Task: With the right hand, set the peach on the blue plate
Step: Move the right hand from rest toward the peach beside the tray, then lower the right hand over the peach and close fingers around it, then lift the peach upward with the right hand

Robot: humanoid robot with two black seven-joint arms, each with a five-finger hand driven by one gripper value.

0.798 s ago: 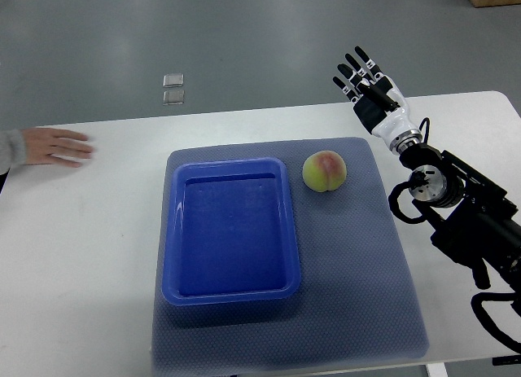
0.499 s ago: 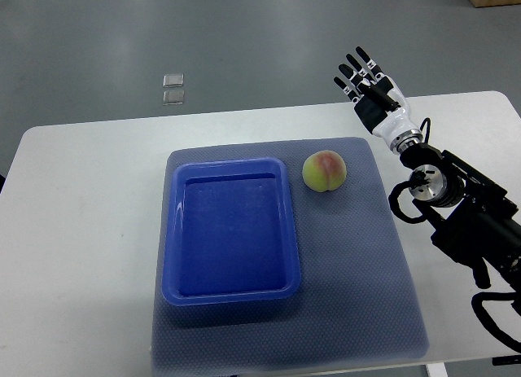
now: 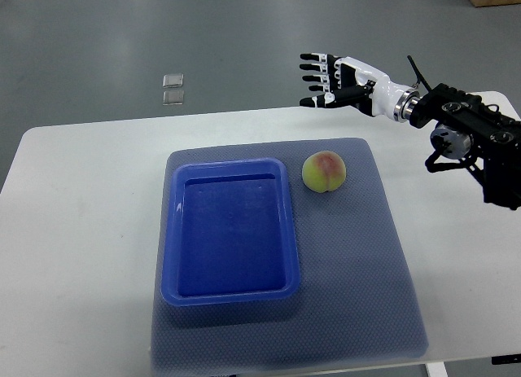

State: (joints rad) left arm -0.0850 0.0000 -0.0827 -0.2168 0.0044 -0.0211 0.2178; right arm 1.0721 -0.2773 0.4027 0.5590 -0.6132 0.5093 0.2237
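White table point(image 3: 81, 230) on grey floor, grey mat point(image 3: 358, 287) at frame centre. Blue plate point(image 3: 169, 230) lies on mat, centre-left, empty. Peach point(image 3: 325, 172) on mat just right of plate's upper right corner. Right hand point(image 3: 334, 81) in upper right, above table's far edge, fingers spread, holding nothing, apart from peach.

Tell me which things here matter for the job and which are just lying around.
For the job:
round yellow-red peach
rectangular blue plastic plate
right hand, open, above the table's far edge

Lying about:
grey-blue textured mat
white table
two small clear squares on the floor
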